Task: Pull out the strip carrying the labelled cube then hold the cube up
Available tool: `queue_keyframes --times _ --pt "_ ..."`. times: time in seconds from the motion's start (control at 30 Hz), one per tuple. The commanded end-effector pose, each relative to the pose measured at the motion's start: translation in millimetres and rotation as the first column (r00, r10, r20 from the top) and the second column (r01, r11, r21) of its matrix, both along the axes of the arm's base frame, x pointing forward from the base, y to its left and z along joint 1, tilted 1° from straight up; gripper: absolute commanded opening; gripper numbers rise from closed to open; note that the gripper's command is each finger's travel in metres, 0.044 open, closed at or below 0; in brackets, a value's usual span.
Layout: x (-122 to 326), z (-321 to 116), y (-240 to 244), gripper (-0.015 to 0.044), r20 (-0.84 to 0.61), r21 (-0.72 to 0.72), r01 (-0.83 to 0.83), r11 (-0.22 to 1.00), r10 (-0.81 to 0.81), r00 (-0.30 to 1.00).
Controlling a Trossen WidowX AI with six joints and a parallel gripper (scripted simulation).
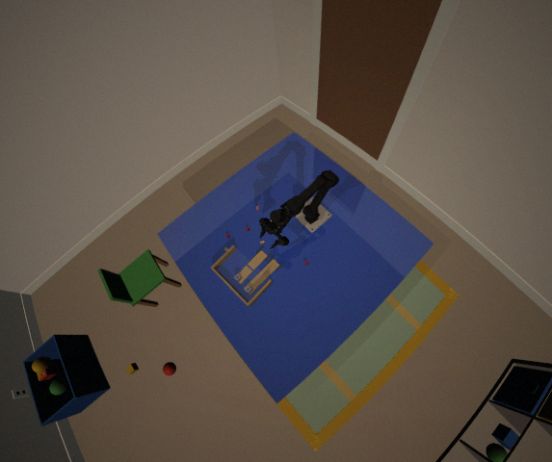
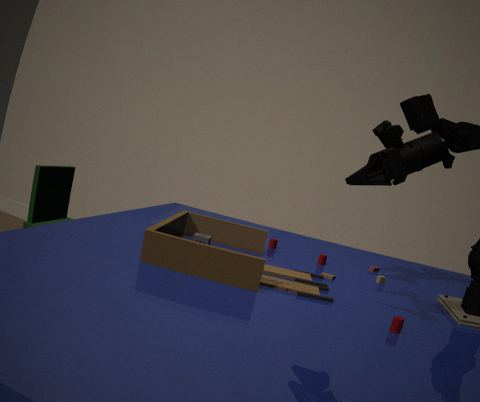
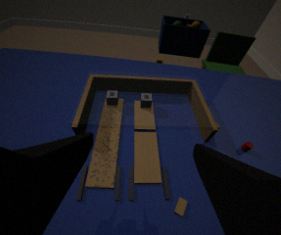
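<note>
My gripper (image 1: 266, 242) (image 2: 347, 180) (image 3: 143, 144) is open and empty, high above the near ends of the strips. A speckled tan strip (image 3: 106, 147) (image 1: 266, 273) (image 2: 289, 286) runs unbroken, with a grey cube (image 3: 112, 98) (image 1: 248, 289) at its far end. The plain tan strip beside it is in two pieces, a near piece (image 3: 147, 157) and a far piece (image 3: 144, 117), with a narrow gap between them. Another grey cube (image 3: 146, 100) (image 1: 237, 276) sits at its far end. Both cubes show dark marks on top; the marks are too small to read.
A low wooden wall (image 3: 142, 78) (image 2: 196, 260) encloses the far ends on three sides. Dark rails (image 3: 81, 183) (image 3: 165, 182) flank the near ends. A small tan block (image 3: 181, 207) (image 2: 327, 275) lies near the plain strip. Red cylinders (image 2: 397, 324) (image 2: 322, 260) (image 3: 247, 146) stand around.
</note>
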State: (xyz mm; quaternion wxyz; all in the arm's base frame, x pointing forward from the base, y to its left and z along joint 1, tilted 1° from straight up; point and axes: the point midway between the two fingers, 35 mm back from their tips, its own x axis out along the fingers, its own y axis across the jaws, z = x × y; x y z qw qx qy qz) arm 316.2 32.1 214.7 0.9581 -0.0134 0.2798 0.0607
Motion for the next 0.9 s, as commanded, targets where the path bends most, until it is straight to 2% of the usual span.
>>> queue_keyframes --times 0.0,0.47,0.57,0.87 --pt "-1.4 3.0 -11.2 0.0400 -0.012 0.007 0.045 0.999 -0.045 0.999" --pt "-1.4 3.0 -11.2 0.0400 -0.012 0.007 0.045 0.999 -0.045 0.999" --pt "5.4 -2.0 -6.0 0.0321 -0.080 0.003 0.034 0.999 -0.034 0.996" --pt "38.8 -43.3 29.8 0.0085 -0.485 -0.030 -0.039 0.999 0.020 0.875"
